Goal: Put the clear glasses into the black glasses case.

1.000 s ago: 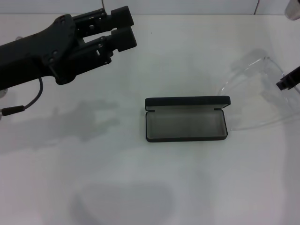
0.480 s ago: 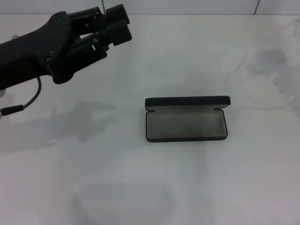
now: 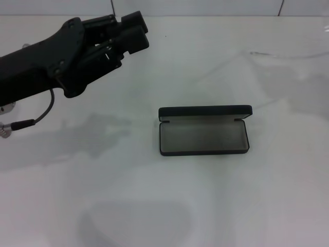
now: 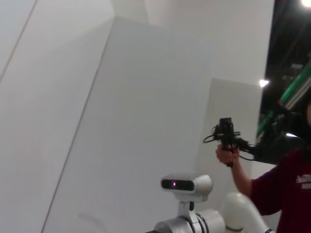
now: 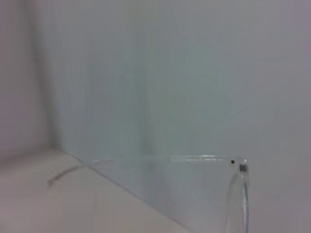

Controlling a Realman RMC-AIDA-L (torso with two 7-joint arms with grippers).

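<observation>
The black glasses case (image 3: 204, 131) lies open and empty. The clear glasses (image 5: 214, 167) hang lifted behind it to its right; their holder is unseen. The left gripper (image 3: 134, 32) hovers partly open behind the case's left.

A plain white tabletop (image 3: 154, 206) carried the work. The black glasses case (image 3: 204, 130) lay directly on it near the middle, lid swung open toward the far side, grey lining facing up.
</observation>
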